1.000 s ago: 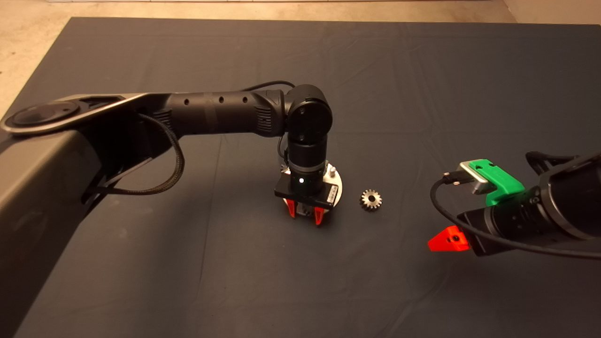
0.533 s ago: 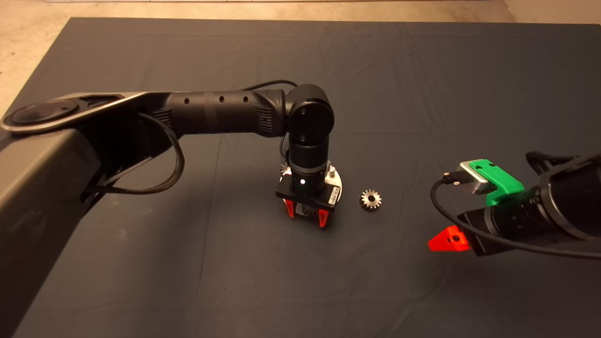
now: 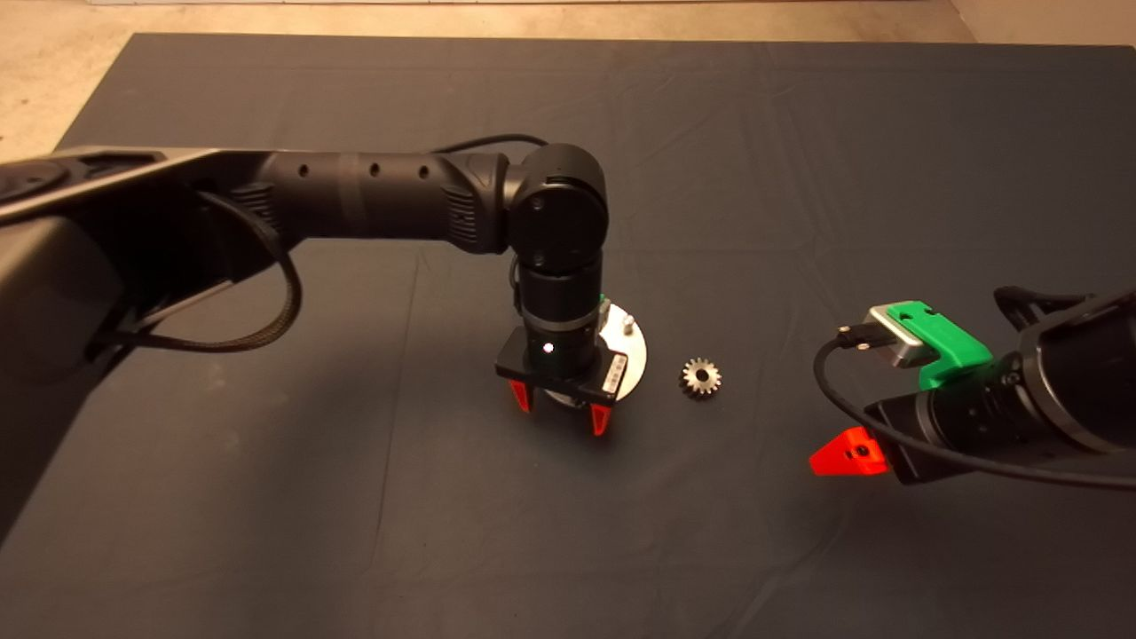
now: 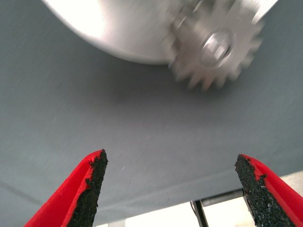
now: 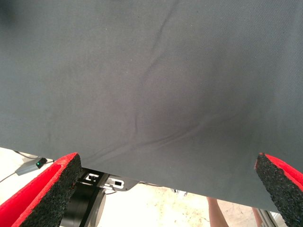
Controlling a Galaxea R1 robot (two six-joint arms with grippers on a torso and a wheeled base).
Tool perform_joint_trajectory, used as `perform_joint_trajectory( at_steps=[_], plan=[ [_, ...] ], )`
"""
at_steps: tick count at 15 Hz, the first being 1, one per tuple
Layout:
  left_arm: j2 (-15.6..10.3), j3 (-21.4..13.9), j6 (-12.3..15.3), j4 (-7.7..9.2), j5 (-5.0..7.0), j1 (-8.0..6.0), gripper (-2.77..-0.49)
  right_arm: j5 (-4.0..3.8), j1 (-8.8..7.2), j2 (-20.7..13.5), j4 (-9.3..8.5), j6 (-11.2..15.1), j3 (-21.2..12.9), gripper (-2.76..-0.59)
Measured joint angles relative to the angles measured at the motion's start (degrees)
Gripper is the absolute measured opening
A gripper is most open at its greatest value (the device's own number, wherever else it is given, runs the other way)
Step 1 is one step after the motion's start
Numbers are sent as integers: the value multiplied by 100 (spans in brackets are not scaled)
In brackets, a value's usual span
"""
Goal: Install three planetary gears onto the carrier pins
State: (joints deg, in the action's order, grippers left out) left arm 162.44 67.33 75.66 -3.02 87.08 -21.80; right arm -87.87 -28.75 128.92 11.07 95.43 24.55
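Observation:
The silver carrier disc (image 3: 628, 357) lies mid-mat, mostly covered by my left wrist; one bare pin (image 3: 627, 321) stands at its far right. In the left wrist view a planetary gear (image 4: 215, 46) sits on the disc's (image 4: 113, 28) edge with a pin end in its hole. My left gripper (image 3: 559, 406) hangs open just above the disc's near edge, holding nothing. A loose planetary gear (image 3: 700, 377) lies flat on the mat right of the disc. My right gripper (image 3: 843, 453) waits at the right edge, open and empty, over bare mat (image 5: 151, 94).
The dark mat (image 3: 799, 160) covers the table, with pale floor (image 3: 53, 80) past its far and left edges. A black cable loops below my left arm (image 3: 266, 293). Beyond the mat's edge the right wrist view shows floor and part of a person's leg (image 5: 220, 213).
My left gripper has opened wider and risen, shifting slightly left and toward the near side, leaving the gear on the disc. The right arm and the loose gear have not moved.

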Motion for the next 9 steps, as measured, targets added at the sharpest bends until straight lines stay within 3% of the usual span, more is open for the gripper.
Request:
perform_joint_trajectory(
  at_steps=[5, 9],
  plan=[
    [-683, -1087, 553, -35, 2, -48, -117, 0, 44, 116, 0, -169, 199, -61],
    [-1318, -1452, 732, -206, 21, -138, -92, 6, 343, 351, 0, -592, 758, -61]
  ],
)
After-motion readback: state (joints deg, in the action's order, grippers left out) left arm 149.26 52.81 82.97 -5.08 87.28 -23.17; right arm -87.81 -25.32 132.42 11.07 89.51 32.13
